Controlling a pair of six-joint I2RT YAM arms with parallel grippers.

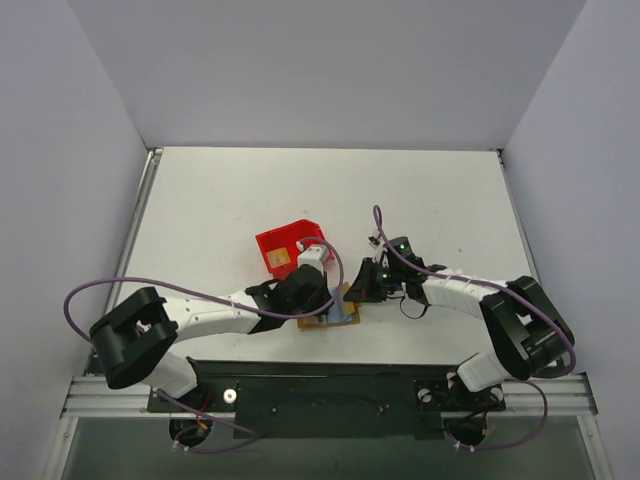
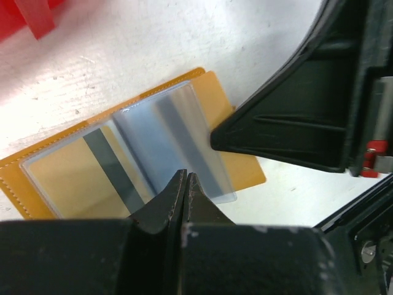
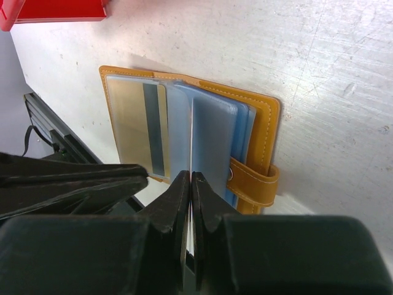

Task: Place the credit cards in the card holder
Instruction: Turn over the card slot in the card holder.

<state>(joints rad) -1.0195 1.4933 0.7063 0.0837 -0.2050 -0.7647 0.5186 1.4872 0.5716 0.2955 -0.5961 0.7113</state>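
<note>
- The holder [image 1: 335, 315] lies open on the table [image 1: 220, 200], near its front edge, between the two grippers.
- One card [image 3: 129, 123] with a dark stripe sits in the holder's left clear pocket.
- A second card [image 1: 281, 259] lies in the red bin [image 1: 300, 232], just behind the holder.
- The right gripper [image 3: 189, 181] has its jaws pressed narrow on the edge of a clear sleeve [image 3: 212, 129], which stands up from the holder. The tab [image 3: 255, 184] is just beside it.
- The left gripper [image 2: 184, 181] has its jaws closed together at the near edge of the sleeves. Whether a sleeve is between them, I cannot tell.
</note>
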